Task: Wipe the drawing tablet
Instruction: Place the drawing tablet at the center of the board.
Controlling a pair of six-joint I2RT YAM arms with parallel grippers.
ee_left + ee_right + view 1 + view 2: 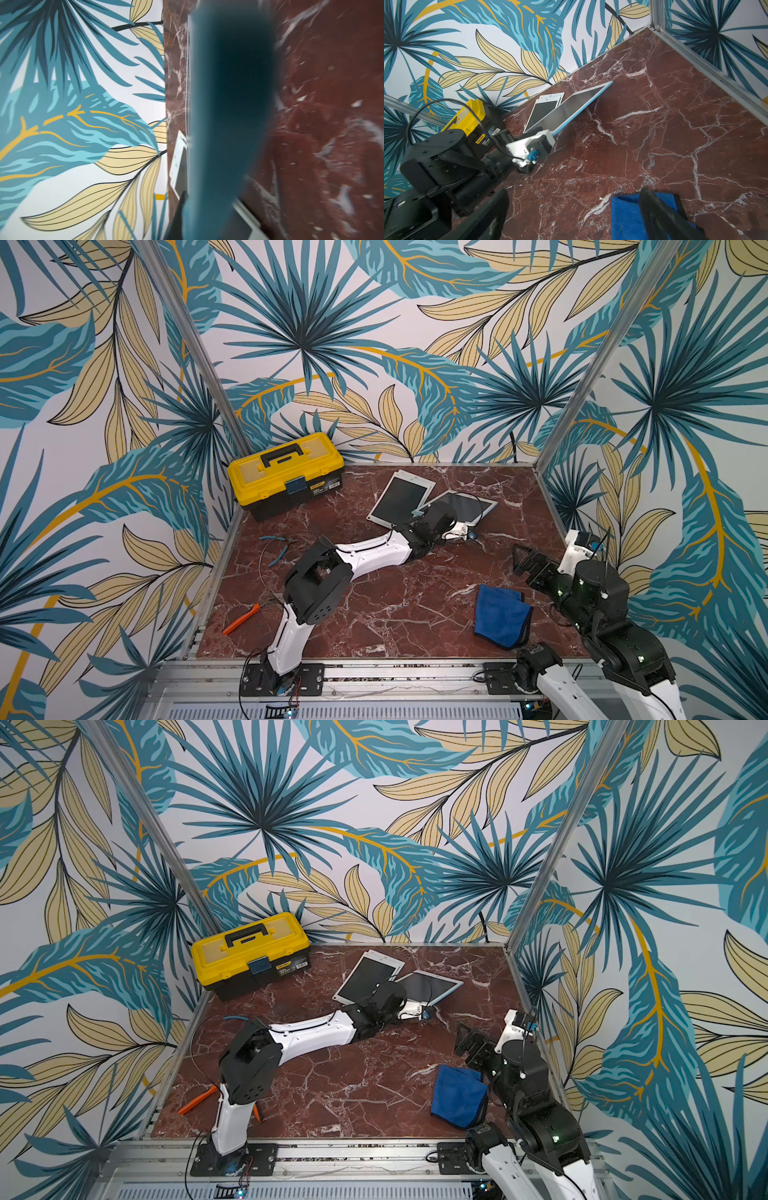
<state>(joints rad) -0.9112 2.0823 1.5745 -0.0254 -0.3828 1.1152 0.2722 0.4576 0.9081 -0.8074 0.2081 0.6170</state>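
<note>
Blue-edged tablet (465,508), one of two, clamped in left gripper (419,512); right gripper (519,560) wide near one cloth (500,616)

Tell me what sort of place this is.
Probably a staged robot test booth: aluminium frame posts hold leaf-print wall panels around a marble-look tabletop, with left arm and right arm bolted to its front rail.

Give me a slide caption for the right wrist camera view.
Left gripper holds the drawing tablet tilted over the marble table; open right gripper hovers near the blue cloth.
</note>
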